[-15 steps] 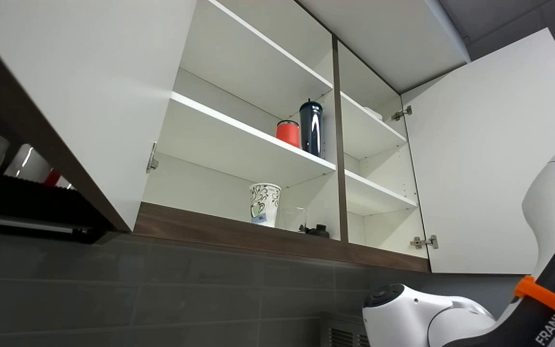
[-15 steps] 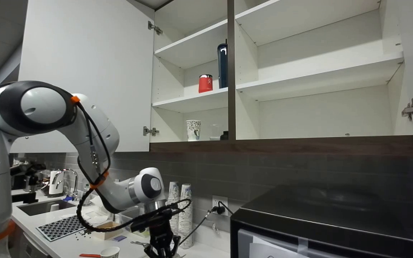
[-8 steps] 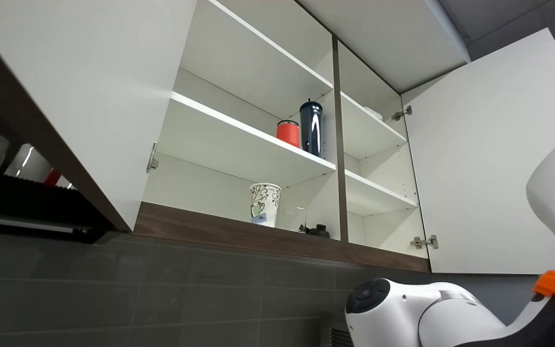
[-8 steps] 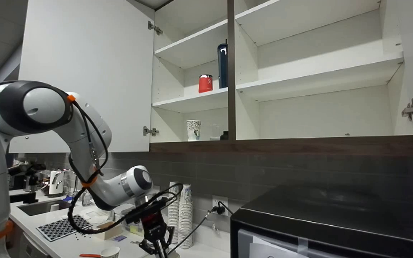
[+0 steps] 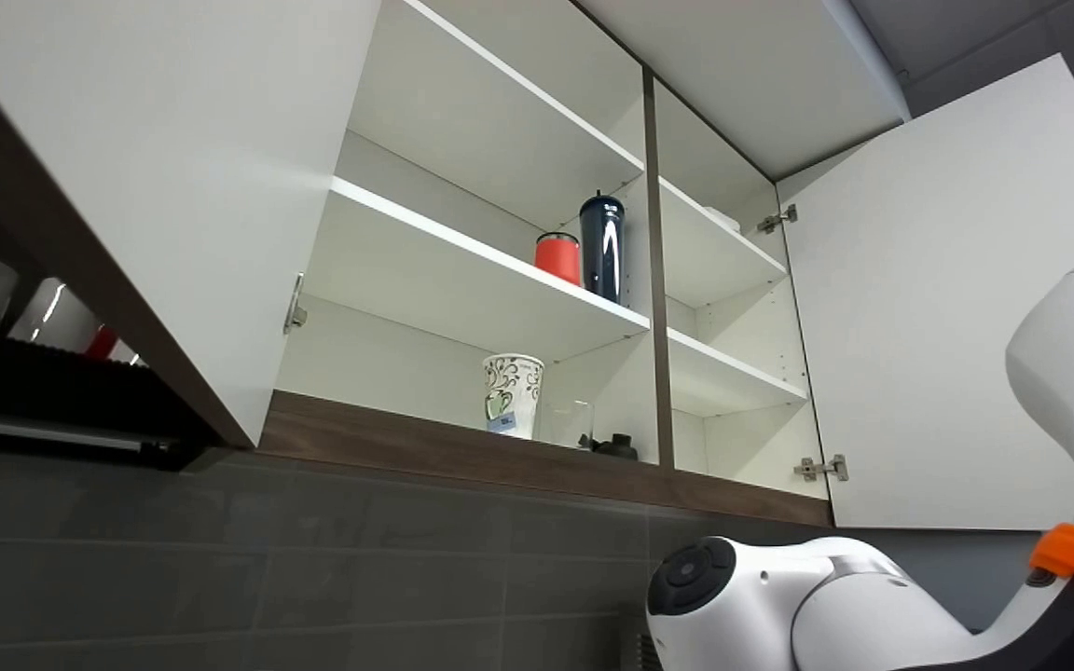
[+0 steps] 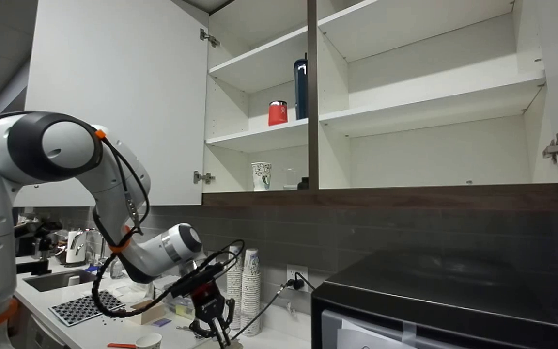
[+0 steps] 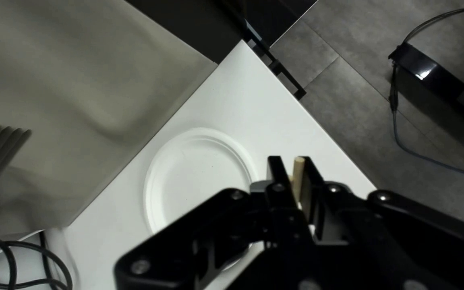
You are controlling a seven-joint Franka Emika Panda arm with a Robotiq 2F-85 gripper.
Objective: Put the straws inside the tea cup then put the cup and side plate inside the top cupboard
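My gripper [image 7: 289, 158] is shut on tan straws [image 7: 298, 168]; one end sticks up between the fingers in the wrist view. In an exterior view my gripper [image 6: 223, 340] hangs tilted over the counter, fingertips near the lower edge. A plain white round plate [image 7: 199, 185] lies on the counter beside and beyond the fingers. No blue-rimmed side plate shows. A white cup [image 6: 148, 341] is cut off by the lower edge; I cannot tell if it is the tea cup. The top cupboard [image 5: 444, 447] stands open in both exterior views [image 6: 429, 72].
The cupboard holds a red tumbler [image 6: 277, 113], a dark blue bottle [image 6: 301, 89] and a tall patterned cup [image 6: 261, 176]. Stacked cups [image 6: 251, 295] stand behind the gripper. A black appliance [image 6: 434, 291] stands to the right. The counter [image 7: 252, 92] ends at the floor.
In the exterior views the wrist has moved left. The hand has gone from nearly upright to tilted, with its fingers slanting down and right. The cupboard and its contents have not moved.
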